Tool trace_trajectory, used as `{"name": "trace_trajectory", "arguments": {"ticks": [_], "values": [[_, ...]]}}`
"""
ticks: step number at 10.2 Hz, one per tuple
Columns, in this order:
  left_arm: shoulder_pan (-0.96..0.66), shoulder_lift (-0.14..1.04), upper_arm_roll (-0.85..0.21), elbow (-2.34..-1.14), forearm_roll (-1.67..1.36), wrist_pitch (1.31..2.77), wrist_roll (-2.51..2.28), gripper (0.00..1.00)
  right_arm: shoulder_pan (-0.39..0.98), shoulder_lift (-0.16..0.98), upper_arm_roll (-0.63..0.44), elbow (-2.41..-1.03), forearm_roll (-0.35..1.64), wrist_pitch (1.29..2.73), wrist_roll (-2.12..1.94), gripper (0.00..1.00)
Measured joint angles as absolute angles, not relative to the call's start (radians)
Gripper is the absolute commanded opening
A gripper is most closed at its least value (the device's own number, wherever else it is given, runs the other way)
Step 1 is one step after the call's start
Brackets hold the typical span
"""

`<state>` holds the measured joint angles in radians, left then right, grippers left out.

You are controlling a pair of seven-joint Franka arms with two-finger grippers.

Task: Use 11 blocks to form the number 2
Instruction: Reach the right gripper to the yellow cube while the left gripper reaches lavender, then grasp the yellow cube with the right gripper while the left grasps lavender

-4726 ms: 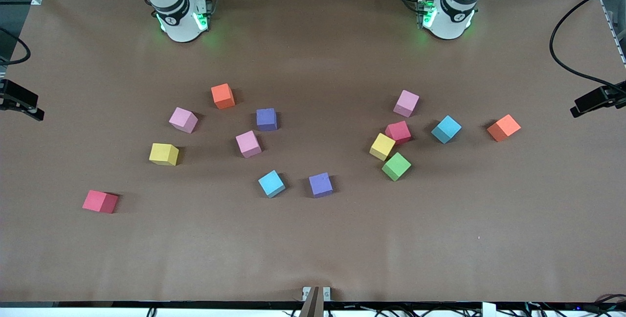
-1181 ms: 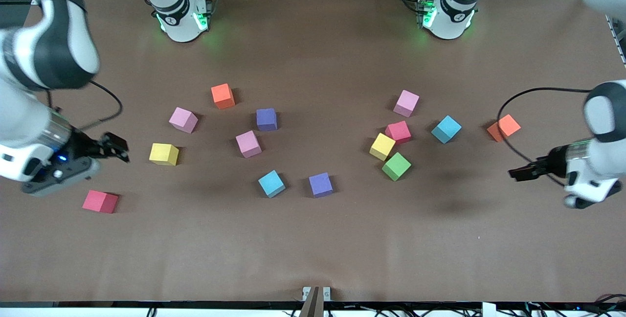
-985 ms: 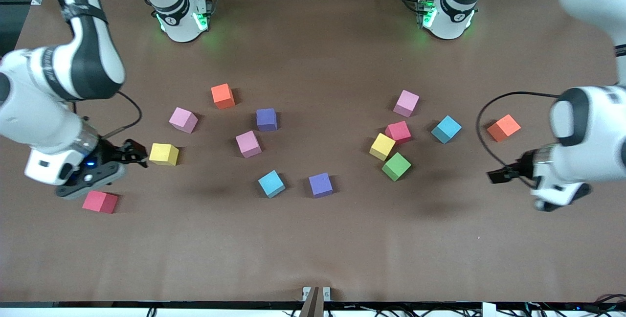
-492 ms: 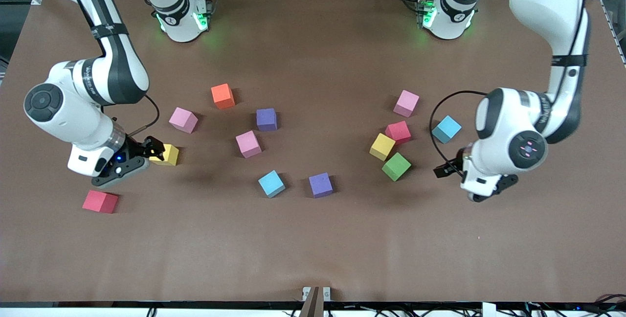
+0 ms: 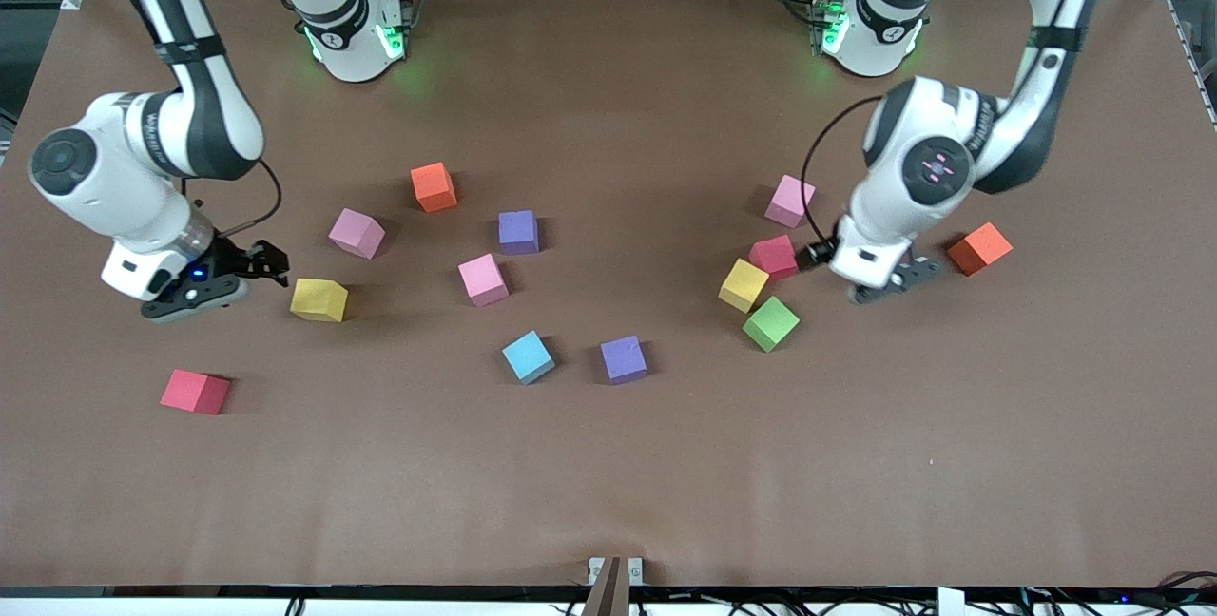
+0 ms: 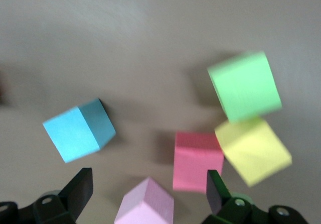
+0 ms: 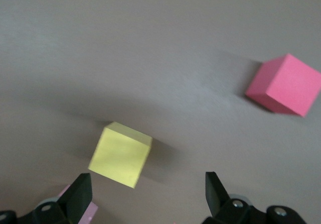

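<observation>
No number 2 had been formed: the blocks (image 5: 518, 232) were scattered loose over the brown counter (image 5: 608, 464), none held.

The right gripper (image 5: 271, 259) was hung low over the counter just beside a yellow block (image 5: 318, 299) toward the right arm's end. Its fingers (image 7: 80, 196) were spread apart and empty. In the right wrist view that yellow block (image 7: 120, 154) lay between and past the fingertips, a red block (image 7: 284, 85) lay well apart from it, and a pink sliver (image 7: 90, 206), largely cut off at the edge, was probably the corner of another block.

The left gripper (image 5: 816, 255) was held over the cluster at the left arm's end, close beside a red block (image 5: 774, 257). Its fingers (image 6: 77, 191) were likewise spread and gripped nothing. The light blue block seen in the left wrist view (image 6: 79, 130) was hidden under the arm in the front view. Green (image 5: 770, 323), yellow (image 5: 743, 284) and pink (image 5: 790, 201) blocks were grouped around the red one; the yellow appeared to touch it, though blur in the wrist view left this uncertain.

An orange cube (image 5: 978, 248) was just beside the left arm's wrist; a second one (image 5: 433, 186) stood in the open.
</observation>
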<state>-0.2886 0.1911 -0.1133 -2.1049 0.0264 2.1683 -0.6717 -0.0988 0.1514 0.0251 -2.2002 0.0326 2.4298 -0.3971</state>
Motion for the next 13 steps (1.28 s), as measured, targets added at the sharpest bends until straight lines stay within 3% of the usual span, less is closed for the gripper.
{"name": "trace_trajectory", "arguments": {"ticks": [3, 7, 13], "values": [[-0.295, 0.189, -0.215, -2.213, 0.066, 2.247, -0.511, 1.00, -0.119, 0.153, 0.023, -2.231, 0.080, 2.394, -0.373, 1.00], [-0.271, 0.183, -0.212, -2.279, 0.080, 2.300, -0.164, 1.00, -0.125, 0.171, 0.021, -2.296, 0.084, 2.472, -0.281, 1.00], [-0.269, 0.147, -0.219, -2.393, 0.080, 2.306, -0.113, 1.00, -0.072, 0.191, 0.034, -2.299, 0.083, 2.523, -0.249, 1.00]]}}
